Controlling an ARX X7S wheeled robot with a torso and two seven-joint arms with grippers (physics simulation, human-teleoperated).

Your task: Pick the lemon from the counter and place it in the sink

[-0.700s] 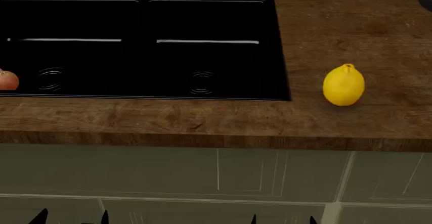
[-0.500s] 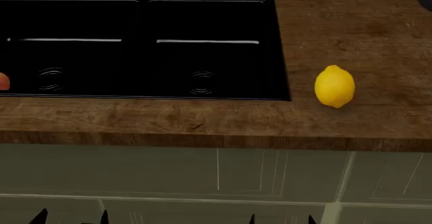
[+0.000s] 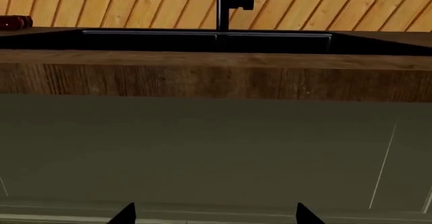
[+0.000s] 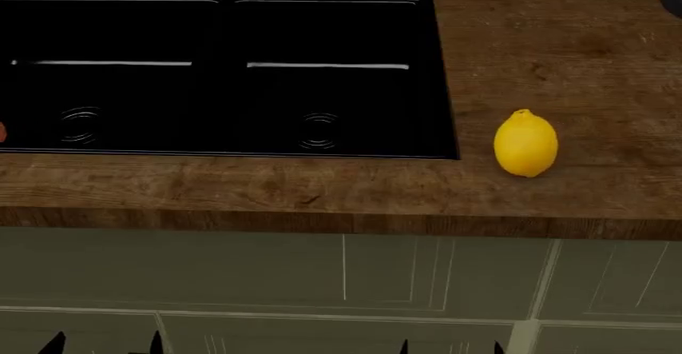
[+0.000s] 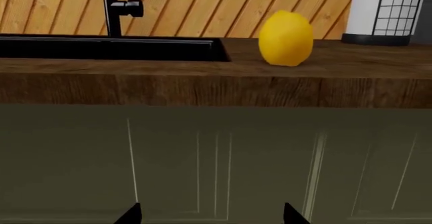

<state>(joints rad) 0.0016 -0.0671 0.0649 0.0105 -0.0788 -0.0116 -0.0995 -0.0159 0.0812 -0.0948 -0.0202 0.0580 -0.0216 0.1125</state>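
The yellow lemon (image 4: pixel 525 143) lies on the brown wood counter (image 4: pixel 554 50) just right of the black double-basin sink (image 4: pixel 213 66); it also shows in the right wrist view (image 5: pixel 286 37). Both grippers are low in front of the cabinet doors, below the counter edge, with only fingertips showing. My left gripper (image 4: pixel 105 344) is open and empty, as the left wrist view (image 3: pixel 214 215) shows. My right gripper (image 4: pixel 451 347) is open and empty, below and a little left of the lemon, and shows in the right wrist view (image 5: pixel 210 215).
A reddish fruit (image 4: pixel 2 133) peeks in at the sink's left edge. A black faucet (image 3: pixel 226 4) stands behind the sink against a wood-slat wall. A white holder with a black grid (image 5: pixel 388 11) stands behind the lemon. Grey-green cabinet doors (image 4: pixel 341 274) are under the counter.
The lemon has rolled a little left toward the sink and turned. The reddish fruit has slid left, nearly out of view. The fingertips have dropped slightly lower.
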